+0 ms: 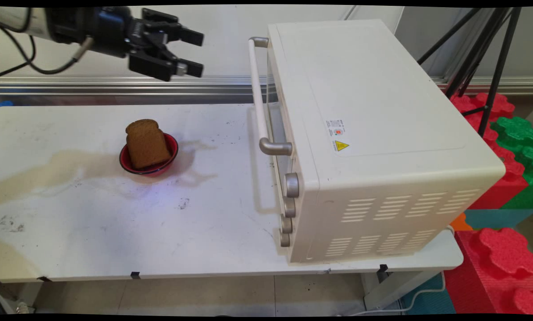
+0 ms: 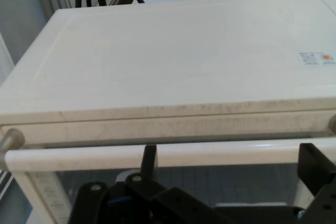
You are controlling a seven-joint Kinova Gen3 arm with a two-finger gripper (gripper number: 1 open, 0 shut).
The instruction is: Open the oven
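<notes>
Tool (image 1: 196, 52): black two-finger, fingers spread, empty, raised off the tabletop (image 1: 92, 223), facing the oven handle.
Oven (image 1: 373, 133): cream metal toaster oven, right end, door shut, bar handle (image 1: 258, 96) toward tool.
Bread (image 1: 146, 142): brown slice propped upright by red bowl (image 1: 170, 154), left-centre.

The main view is looking down from above the near side of the scuffed white table (image 1: 114, 232), facing across it toward the wall and taking in the whole tabletop. The hand view is riding on the black two-finger gripper (image 1: 194, 50), facing slantwise down and close toward the cream metal toaster oven (image 1: 373, 111). The 2 views are sharing the oven's top panel (image 2: 173, 56) and its long pale door handle (image 1: 258, 96).
</notes>
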